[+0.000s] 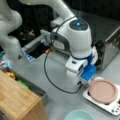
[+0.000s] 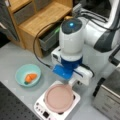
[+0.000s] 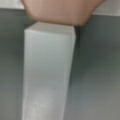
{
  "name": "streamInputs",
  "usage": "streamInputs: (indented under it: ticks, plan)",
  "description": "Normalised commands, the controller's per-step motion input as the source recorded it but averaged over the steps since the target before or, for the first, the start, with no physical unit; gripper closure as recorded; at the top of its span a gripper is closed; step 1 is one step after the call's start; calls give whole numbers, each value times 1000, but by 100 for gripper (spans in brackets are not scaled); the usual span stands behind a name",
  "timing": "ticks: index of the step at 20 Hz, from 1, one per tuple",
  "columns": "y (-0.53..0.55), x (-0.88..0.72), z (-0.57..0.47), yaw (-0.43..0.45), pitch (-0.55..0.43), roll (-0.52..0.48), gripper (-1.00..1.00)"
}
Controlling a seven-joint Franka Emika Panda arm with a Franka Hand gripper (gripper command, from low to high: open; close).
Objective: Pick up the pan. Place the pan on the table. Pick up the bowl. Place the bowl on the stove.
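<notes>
The pan (image 2: 59, 98), a shallow round dusty-pink dish, sits on the stove (image 2: 41, 107), a small white square cooktop with tiny dark knobs at one corner; in both front views it covers nearly all the cooking surface. Its white handle (image 3: 47, 72) shows plainly only in the wrist view, a long blocky bar running from the pink rim (image 3: 60, 11) toward the lens over grey tabletop (image 3: 100, 75). In both front views the arm's bulk hides that handle, and the hand (image 1: 83, 83) is down at the pan's edge, its fingers concealed, so I cannot tell whether it is open or closed on anything. The bowl (image 2: 28, 75), light teal and deeper than the pan, stands on the tabletop well apart from the stove; a front view looks into it and shows a small orange thing (image 2: 30, 77) lying inside, while in a front view (image 1: 78, 115) the bottom edge cuts it off. A steel toaster oven (image 1: 110, 47) stands behind the stove, and a wooden block (image 1: 17, 100) fills a front view's lower left.
</notes>
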Motion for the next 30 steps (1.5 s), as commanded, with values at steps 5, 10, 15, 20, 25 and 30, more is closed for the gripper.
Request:
streamInputs:
  ticks: [5,10,15,20,25,30]
  plan:
    - [41,248,23,-65,89,-90,-100]
    - [91,259,26,-67,106,-125,-100]
    - [149,261,30,-39,100,-156,-100]
    - [190,245,19,6,98,-166,-100]
    - [151,203,21,27,83,-181,-100]
    - [108,170,23,37,66,-193,-100]
